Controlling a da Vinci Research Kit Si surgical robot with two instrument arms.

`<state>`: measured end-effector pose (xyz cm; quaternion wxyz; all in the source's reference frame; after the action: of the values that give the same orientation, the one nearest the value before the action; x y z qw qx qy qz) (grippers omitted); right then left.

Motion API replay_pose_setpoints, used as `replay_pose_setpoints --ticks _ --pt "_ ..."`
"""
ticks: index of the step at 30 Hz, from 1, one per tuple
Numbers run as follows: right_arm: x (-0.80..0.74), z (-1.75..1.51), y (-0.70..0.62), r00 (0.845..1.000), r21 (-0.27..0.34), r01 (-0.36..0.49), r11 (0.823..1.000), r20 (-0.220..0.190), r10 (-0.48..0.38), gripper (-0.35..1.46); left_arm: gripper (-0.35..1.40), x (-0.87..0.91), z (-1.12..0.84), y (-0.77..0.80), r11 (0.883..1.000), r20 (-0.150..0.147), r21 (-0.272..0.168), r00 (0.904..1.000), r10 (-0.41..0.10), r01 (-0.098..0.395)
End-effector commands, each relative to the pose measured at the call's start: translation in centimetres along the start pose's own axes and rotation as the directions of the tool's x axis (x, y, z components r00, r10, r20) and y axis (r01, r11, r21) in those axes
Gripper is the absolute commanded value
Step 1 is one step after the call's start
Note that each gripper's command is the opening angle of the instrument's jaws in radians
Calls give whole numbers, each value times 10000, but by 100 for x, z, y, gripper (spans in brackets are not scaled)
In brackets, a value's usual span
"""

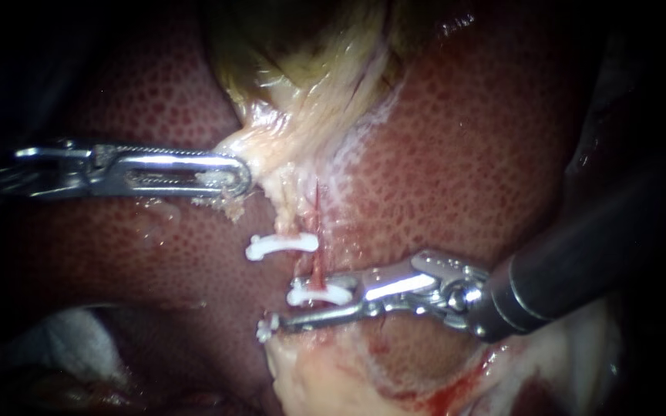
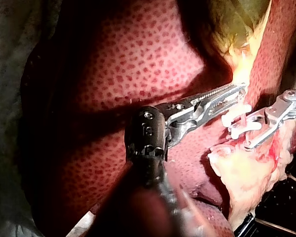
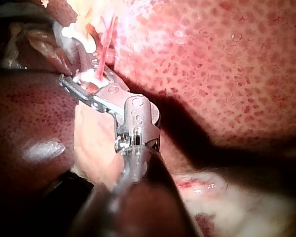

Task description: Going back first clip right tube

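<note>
Two white clips sit across the stalk below the gallbladder [image 1: 302,69]. The upper clip [image 1: 283,246] lies on the pale tube. The lower clip [image 1: 317,294] crosses the thin red tube [image 1: 318,262] on the right. My right instrument [image 1: 314,308] has its jaws open around that lower clip, and a gap shows above the long lower jaw. A white bit shows at the lower jaw's tip. My left instrument [image 1: 233,176] is shut on pale gallbladder tissue and holds it to the left. In the left wrist view its jaws [image 2: 237,91] grip the same tissue.
Mottled red liver [image 1: 464,154] surrounds the stalk on both sides. A pale fatty lump [image 1: 333,377] with some blood lies just under my right instrument's jaws. White gauze [image 1: 71,331] shows at the lower left.
</note>
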<state>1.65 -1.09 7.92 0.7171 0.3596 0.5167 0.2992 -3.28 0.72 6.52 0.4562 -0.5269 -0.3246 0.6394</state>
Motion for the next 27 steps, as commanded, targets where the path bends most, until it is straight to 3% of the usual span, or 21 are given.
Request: replay_pose_setpoints --ticks 1,8,14,17,22,27 --pt "1 -1 2 9999 -60 104 9999 -19 -104 49 -35 0 0 0 10000 -2 5 10000 3 -3" --pt "13 -13 14 9983 -396 559 9977 -160 -565 49 -35 0 0 0 10000 -2 5 10000 4 -4" --pt "14 -40 6 9930 -246 1178 9927 -87 -1180 49 -35 -1 0 0 10000 -3 6 10000 7 -7" --pt "22 -68 3 9752 -152 2214 9751 111 -2212 49 -35 -1 0 0 10000 -3 7 10000 8 -8" --pt "45 -119 -1 9382 -408 3408 9392 794 -3370 49 -35 -1 0 0 10000 -4 9 10000 12 -12" --pt "65 -157 -16 9274 -305 3681 9293 832 -3646 49 -35 -1 0 -1 10000 -2 7 10000 12 -12"
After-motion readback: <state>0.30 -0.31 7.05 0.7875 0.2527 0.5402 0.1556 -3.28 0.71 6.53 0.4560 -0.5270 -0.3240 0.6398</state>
